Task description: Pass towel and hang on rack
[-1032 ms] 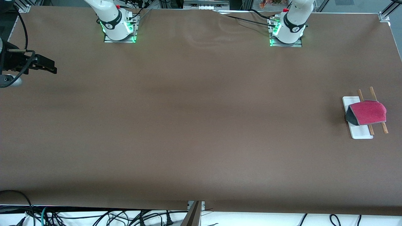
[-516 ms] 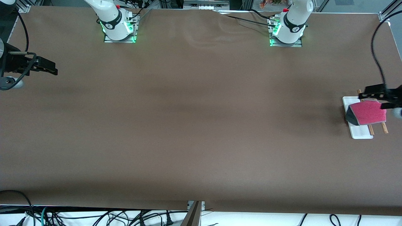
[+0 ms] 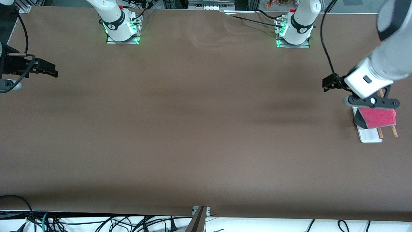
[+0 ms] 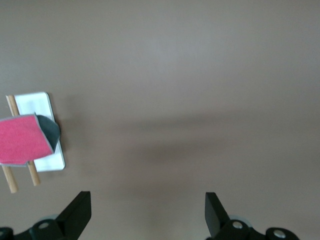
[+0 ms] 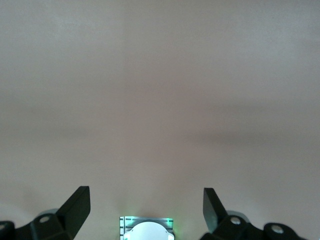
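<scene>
Front view: the brown, cloth-covered surface (image 3: 199,129) carries one group of things, at the left arm's end. There the small white rectangular base plate of the rack (image 3: 370,136) lies flat, with two thin brown wooden rods running along it. The small pink-red soft towel (image 3: 378,117), grey along its edge and underside, is draped across both rods; its grey corner hangs down over the plate. The left hand (image 3: 370,101) hangs in the air over the rack, at the end of the rack away from the front camera, and covers that part of the rods. No contact with the towel is visible. The right hand (image 3: 48,68) hangs over the edge of the surface at the right arm's end, well apart from the rack; that arm waits.

Left wrist view: the left hand (image 4: 147,212) is spread wide, with bare surface between its two dark fingertips and nothing held. The towel (image 4: 22,140) shows to one side, lying over the rods, with the rack (image 4: 37,106) plate beneath.

Right wrist view: the right hand (image 5: 145,207) is likewise spread wide and holds nothing. Between its fingertips, on the surface, a green-lit arm base (image 5: 146,227) shows.
</scene>
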### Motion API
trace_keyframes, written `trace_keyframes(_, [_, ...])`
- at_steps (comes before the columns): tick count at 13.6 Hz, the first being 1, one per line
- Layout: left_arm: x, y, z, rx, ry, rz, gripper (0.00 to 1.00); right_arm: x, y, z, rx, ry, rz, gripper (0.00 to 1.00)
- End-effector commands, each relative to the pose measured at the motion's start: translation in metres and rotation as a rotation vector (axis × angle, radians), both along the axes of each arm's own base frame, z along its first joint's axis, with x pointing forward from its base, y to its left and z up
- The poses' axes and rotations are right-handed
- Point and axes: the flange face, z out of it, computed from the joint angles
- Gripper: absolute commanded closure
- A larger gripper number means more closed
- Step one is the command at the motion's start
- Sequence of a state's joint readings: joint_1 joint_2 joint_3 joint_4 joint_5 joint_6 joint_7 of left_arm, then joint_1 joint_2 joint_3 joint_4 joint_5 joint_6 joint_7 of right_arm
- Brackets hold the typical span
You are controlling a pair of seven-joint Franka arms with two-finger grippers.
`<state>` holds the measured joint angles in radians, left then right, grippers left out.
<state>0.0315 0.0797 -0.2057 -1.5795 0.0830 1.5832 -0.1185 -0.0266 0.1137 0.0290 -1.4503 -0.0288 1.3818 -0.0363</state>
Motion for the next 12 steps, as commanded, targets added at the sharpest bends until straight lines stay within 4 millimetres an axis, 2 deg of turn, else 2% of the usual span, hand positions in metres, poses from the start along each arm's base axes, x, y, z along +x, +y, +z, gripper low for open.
trace_keyframes(1, [-0.036, 0.029, -0.010, -0.011, -0.055, 0.043, 0.00, -0.001, -0.001, 0.002, 0.014, -0.007, -0.002, 0.00])
trace_keyframes(3, [-0.033, 0.040, -0.013, -0.049, -0.045, 0.003, 0.00, 0.000, 0.000, 0.001, 0.014, -0.006, 0.000, 0.00])
trace_keyframes(5, [-0.030, 0.036, -0.005, -0.051, -0.062, 0.007, 0.00, -0.001, 0.000, 0.002, 0.014, -0.009, 0.000, 0.00])
trace_keyframes(6, [-0.023, 0.036, -0.004, -0.055, -0.061, 0.008, 0.00, -0.001, 0.000, 0.002, 0.014, -0.009, 0.000, 0.00])
trace_keyframes(8, [-0.010, 0.051, -0.005, -0.102, -0.050, 0.047, 0.00, -0.001, 0.000, 0.002, 0.014, -0.009, 0.000, 0.00])
trace_keyframes(12, [-0.008, 0.058, -0.008, -0.084, -0.049, 0.046, 0.00, 0.000, 0.000, 0.001, 0.012, -0.009, 0.000, 0.00])
